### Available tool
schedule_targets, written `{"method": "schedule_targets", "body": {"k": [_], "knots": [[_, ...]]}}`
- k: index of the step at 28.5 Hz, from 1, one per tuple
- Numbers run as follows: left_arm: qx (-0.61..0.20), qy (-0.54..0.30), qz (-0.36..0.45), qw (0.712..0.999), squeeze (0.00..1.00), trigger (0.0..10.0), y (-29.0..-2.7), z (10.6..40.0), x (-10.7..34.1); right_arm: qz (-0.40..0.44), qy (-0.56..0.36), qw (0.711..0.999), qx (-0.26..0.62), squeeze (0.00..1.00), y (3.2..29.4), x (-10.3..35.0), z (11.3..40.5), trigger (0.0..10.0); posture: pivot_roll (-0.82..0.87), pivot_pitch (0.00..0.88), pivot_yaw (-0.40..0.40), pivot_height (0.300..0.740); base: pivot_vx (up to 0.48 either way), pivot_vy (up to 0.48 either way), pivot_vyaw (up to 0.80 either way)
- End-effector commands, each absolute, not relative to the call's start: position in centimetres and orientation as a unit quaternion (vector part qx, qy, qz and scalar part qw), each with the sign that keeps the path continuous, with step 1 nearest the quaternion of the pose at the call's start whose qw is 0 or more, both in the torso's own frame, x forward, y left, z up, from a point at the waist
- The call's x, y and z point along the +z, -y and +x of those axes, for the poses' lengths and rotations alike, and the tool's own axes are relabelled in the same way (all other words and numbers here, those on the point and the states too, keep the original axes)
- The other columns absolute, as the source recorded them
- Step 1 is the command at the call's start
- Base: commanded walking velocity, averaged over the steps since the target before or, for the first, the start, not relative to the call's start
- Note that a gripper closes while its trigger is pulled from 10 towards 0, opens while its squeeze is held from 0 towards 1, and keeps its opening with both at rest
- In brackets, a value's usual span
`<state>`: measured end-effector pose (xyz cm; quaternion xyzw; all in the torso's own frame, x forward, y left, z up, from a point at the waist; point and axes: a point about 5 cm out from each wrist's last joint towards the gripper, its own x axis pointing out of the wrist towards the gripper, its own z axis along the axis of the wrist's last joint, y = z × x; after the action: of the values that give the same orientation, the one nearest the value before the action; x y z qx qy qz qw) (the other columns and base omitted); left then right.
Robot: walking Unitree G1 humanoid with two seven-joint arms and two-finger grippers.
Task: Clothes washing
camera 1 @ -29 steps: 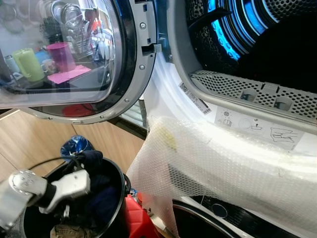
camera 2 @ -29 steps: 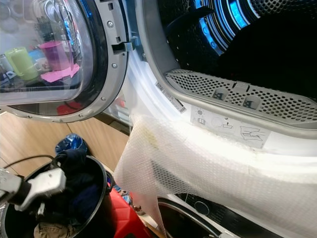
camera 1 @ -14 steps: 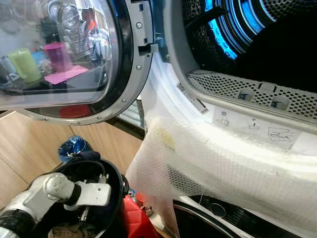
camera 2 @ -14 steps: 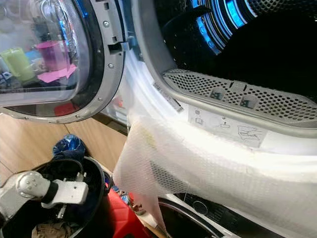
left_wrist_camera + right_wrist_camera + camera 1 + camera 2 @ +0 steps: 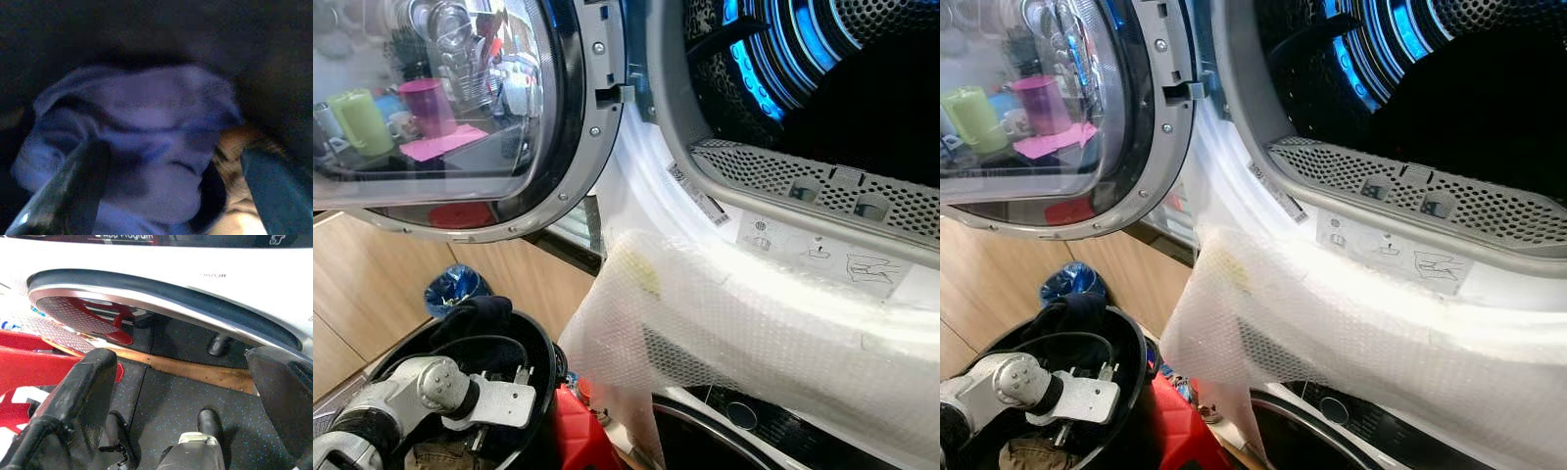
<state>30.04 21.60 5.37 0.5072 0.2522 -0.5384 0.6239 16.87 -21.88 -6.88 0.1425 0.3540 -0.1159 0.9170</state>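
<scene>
Round black laundry bucket (image 5: 540, 338), floor-level beside the dryer: holds dark clothes (image 5: 475, 315), a soft bluish garment (image 5: 146, 132), tan fabric. Left gripper (image 5: 171, 196) inside it, fingers spread around the garment. Right gripper (image 5: 186, 396) parted, empty. Drum (image 5: 822, 78): perforated metal; bubble wrap (image 5: 754, 333) draped below.

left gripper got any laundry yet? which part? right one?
Nothing held. The left gripper is down in the black bucket, fingers spread either side of a bluish garment, not closed on it. Right gripper hangs open above the floor.
</scene>
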Motion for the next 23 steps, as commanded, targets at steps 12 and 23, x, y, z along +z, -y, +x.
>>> {"method": "schedule_targets", "body": {"k": [12, 23], "knots": [[-0.494, -0.228, 0.559, 0.625, 0.0, 10.0, -19.7, 30.5, 3.6, 0.149, -0.349, 0.918, -0.112, 0.0, 21.8, -6.8, 17.1, 10.0, -0.02, 0.051, 0.058, 0.74, 0.0, 0.0, 0.0], [-0.473, -0.237, 0.59, 0.61, 0.0, 0.0, -19.0, 30.2, 2.0, 0.157, -0.345, 0.918, -0.118, 0.0, 21.7, -6.8, 17.0, 10.0, -0.05, 0.054, 0.059, 0.74, 0.0, 0.0, 0.0]]}}
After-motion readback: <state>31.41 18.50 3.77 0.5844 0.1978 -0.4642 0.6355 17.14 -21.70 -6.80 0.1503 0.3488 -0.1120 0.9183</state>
